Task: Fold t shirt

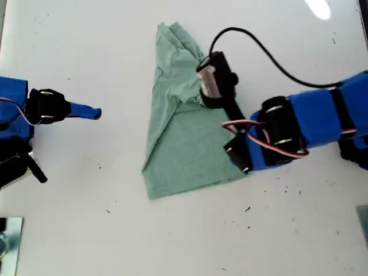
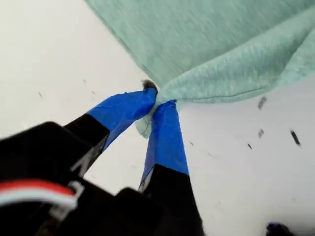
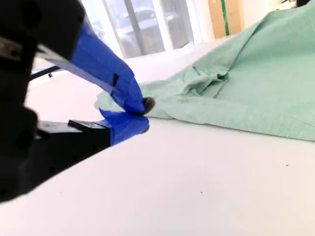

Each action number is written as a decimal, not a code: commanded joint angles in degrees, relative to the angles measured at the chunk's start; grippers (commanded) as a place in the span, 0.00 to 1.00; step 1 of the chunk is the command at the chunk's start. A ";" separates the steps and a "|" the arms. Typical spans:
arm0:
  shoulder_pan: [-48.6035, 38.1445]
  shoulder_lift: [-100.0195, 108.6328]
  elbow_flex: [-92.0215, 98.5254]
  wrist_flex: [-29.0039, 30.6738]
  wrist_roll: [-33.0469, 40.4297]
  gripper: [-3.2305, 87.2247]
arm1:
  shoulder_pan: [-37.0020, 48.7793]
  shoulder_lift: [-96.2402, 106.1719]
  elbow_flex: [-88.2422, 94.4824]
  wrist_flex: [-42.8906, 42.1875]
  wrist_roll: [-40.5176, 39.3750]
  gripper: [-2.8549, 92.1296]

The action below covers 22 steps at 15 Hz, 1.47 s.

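— What is my first gripper [image 2: 156,101] doing?
— Its two blue tips pinch a bit of the t shirt [image 1: 181,149], at the cloth's edge.
— Where is the t shirt?
— It lies folded in the middle of the white table [image 1: 86,218].
— And my second gripper [image 3: 135,115]?
— It sits on the exterior view's left, apart from the cloth. Its tips look pressed together on nothing, though that is hard to see.

Bright, even overhead light; a glare spot on the white table [image 1: 318,8]. Shadows are faint. Close wrist views look soft and blurred.
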 commanded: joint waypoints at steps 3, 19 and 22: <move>0.62 0.44 0.70 -0.35 0.44 0.03 | -1.76 -17.31 -17.75 -16.61 -0.79 0.03; 2.29 0.44 0.44 0.09 -7.12 0.03 | 25.49 72.25 91.49 -28.30 -3.60 0.06; 5.71 -7.56 -7.12 -0.44 -16.61 0.03 | 25.66 80.68 98.35 -28.65 -3.08 0.06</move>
